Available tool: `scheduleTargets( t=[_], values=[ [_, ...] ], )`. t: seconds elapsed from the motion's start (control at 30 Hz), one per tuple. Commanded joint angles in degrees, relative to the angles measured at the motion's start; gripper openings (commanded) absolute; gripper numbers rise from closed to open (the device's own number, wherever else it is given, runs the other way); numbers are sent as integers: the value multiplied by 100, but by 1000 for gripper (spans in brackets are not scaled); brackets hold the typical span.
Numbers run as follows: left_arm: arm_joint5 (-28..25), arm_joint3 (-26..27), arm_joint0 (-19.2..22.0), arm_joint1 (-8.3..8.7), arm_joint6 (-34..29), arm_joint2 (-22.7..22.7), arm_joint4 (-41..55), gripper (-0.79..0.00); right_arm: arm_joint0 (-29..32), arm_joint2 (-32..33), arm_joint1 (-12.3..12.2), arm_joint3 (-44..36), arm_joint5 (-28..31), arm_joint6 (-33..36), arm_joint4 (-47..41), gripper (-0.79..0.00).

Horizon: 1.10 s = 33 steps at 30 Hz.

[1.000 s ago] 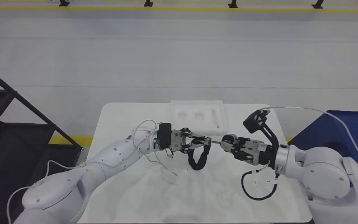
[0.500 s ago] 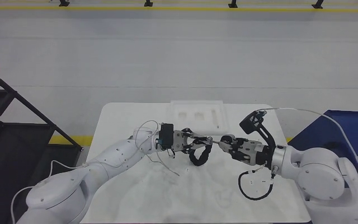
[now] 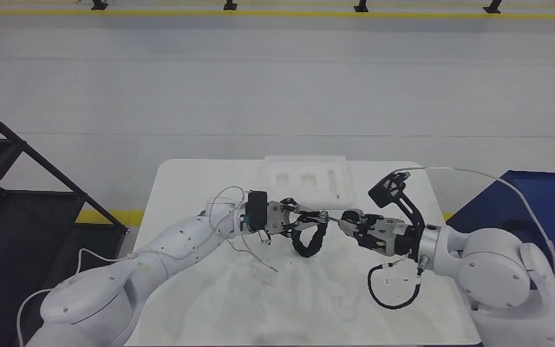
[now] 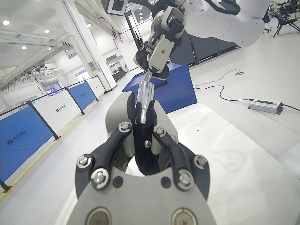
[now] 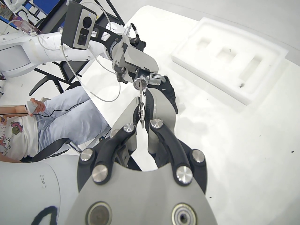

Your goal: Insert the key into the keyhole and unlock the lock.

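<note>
- Top view: over the white table [image 3: 191, 191], the left gripper [image 3: 299, 221] clamps one shiny steel cylinder lock with a black cable loop [image 3: 314, 223]. The right gripper [image 3: 344, 222] faces it, just beside.
- Left wrist view: the lock's long axis points straight at the right jaws.
- Right wrist view: the right jaws pinch one small silver key [image 5: 141, 110]. Its blade lines up with the keyhole [image 5: 140, 84], tip touching; depth unclear.

Surface [image 3: 186, 186] is viewed from above, farther off, while wrist cameras are aimed close-up along left hand [image 4: 143, 101] and right hand [image 5: 143, 99] at each other, the meeting point being shared.
</note>
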<state>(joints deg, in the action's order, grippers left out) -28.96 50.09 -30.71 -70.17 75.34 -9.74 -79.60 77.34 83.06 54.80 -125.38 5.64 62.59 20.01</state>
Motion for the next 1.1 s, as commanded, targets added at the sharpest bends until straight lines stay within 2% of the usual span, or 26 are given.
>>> scheduleTargets(
  t=[0.0,1.07],
  values=[
    [7,0,-2,4,7,0,5,-785,-10,-12,-5,1,-12,6,11,-785],
    [25,137,-34,92,25,0,-39,-785,-340,-281,-88,218,-126,397,-214,-785]
  ],
)
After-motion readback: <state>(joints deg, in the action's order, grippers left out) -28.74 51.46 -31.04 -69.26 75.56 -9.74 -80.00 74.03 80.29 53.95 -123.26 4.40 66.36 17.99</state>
